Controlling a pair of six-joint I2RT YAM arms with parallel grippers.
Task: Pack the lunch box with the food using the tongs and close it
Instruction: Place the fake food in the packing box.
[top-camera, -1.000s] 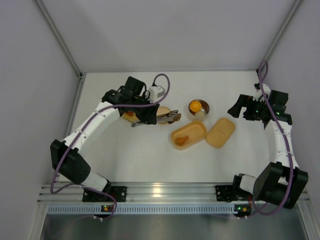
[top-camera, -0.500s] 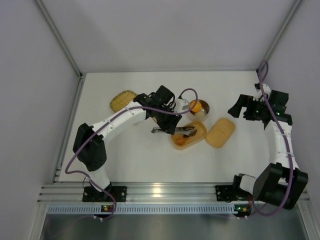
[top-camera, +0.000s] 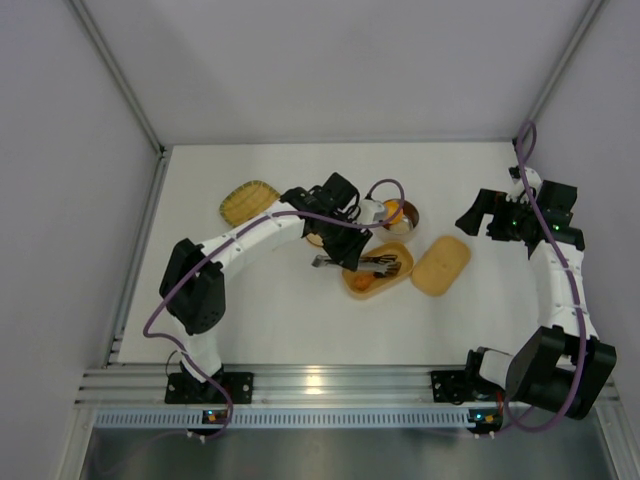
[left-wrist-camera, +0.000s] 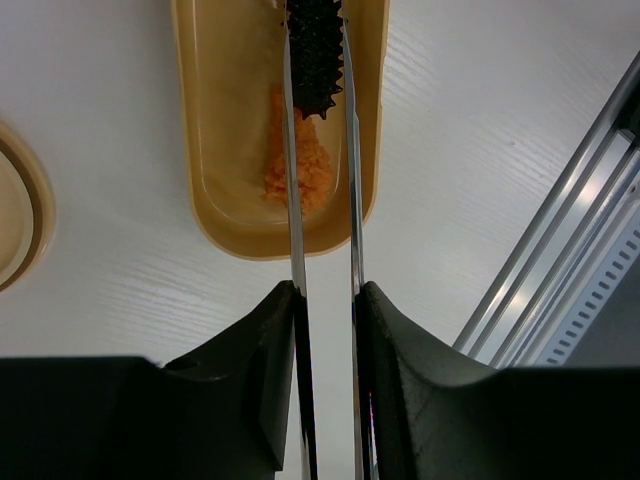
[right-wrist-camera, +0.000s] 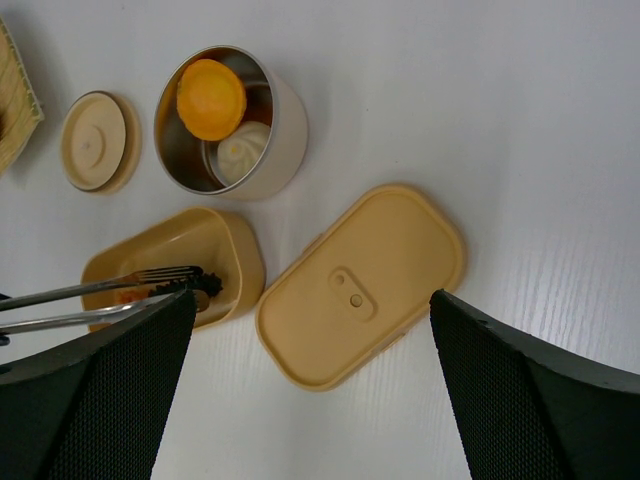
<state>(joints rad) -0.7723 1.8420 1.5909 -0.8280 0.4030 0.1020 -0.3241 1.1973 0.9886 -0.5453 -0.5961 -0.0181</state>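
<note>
Oblong tan-orange plastic lunch box: open, and it sits under my left wrist. One crumbly orange food piece lies on its floor. The slim silver metal tongs hang over the box, pinching a dark spiky food piece at the tips.

My left gripper is clamped on both tong arms, squeezing them near parallel.

Step in hand, I judge, is the drop. Do it well: lower until the dark piece is just above the bare floor past the orange one. Then ease my squeeze slowly so the arms spring apart, and lift straight up, clear of the rim.

The tongs' long axis runs along the box's long axis, with the tips pointing to the box's lid-side end.

Outward: the flat oblong tan lid lies just beside the box, and the round steel bowl stands just beyond it. My right gripper hovers past the lid, jaws wide apart, holding nothing.
</note>
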